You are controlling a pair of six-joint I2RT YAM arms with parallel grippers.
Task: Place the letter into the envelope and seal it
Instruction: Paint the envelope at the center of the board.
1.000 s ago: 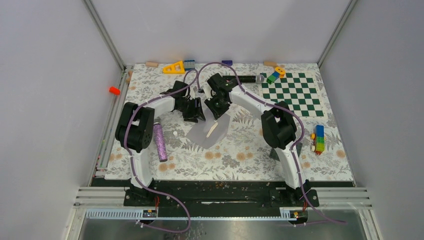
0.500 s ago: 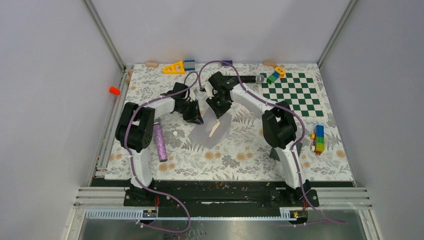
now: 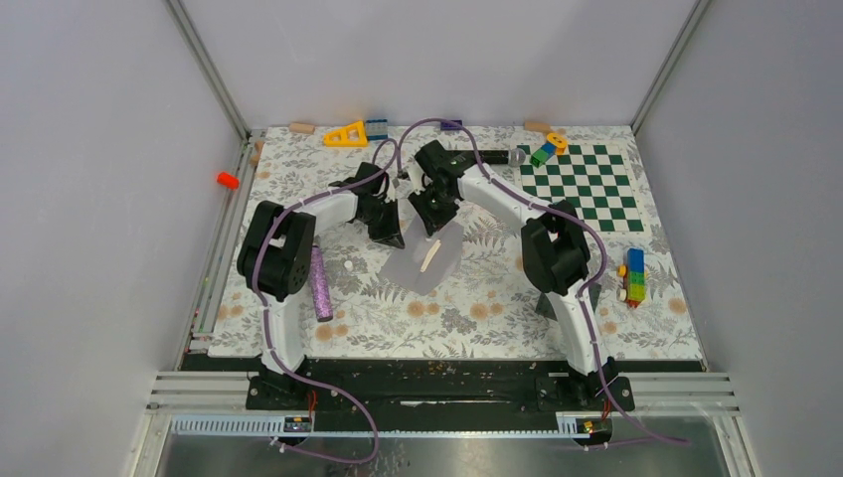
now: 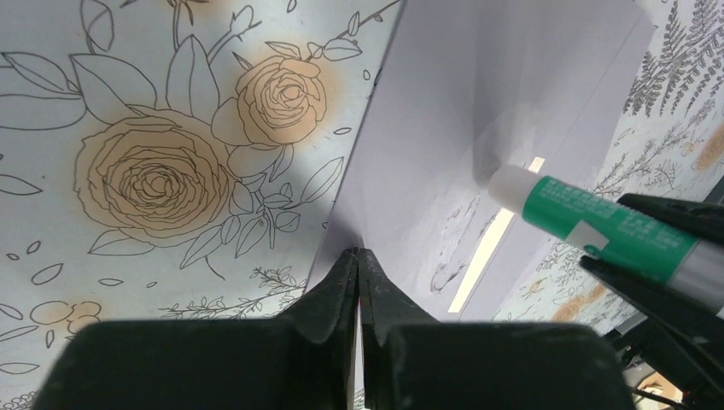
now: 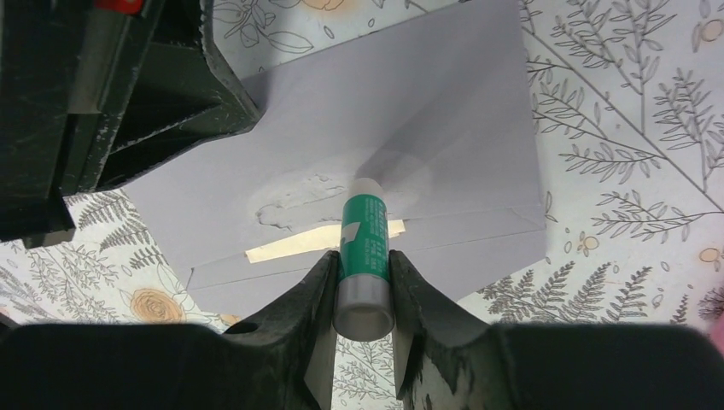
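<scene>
The light grey envelope [image 3: 418, 268] lies mid-table with its flap [image 4: 478, 85] open. A tan strip of the letter [image 5: 299, 243] shows in the envelope's mouth [image 4: 491, 248]. My left gripper [image 4: 359, 256] is shut on the flap's left corner and holds it down on the mat. My right gripper [image 5: 363, 256] is shut on a green glue stick [image 5: 364, 235], whose white tip rests on the inner face of the flap beside a wet glue smear [image 5: 290, 201]. In the top view both grippers meet just behind the envelope, the left one [image 3: 391, 224] beside the right one [image 3: 434, 214].
A glittery purple cylinder [image 3: 318, 283] lies beside the left arm. The green-and-white checkerboard [image 3: 582, 187] sits at back right, with stacked bricks [image 3: 633, 275] at the right edge. A yellow triangle [image 3: 345, 134], small blocks and a black microphone [image 3: 492, 157] line the back.
My left gripper has closed on the flap's corner and drawn back a little. The envelope has shifted slightly. The right gripper keeps the glue stick on the flap.
</scene>
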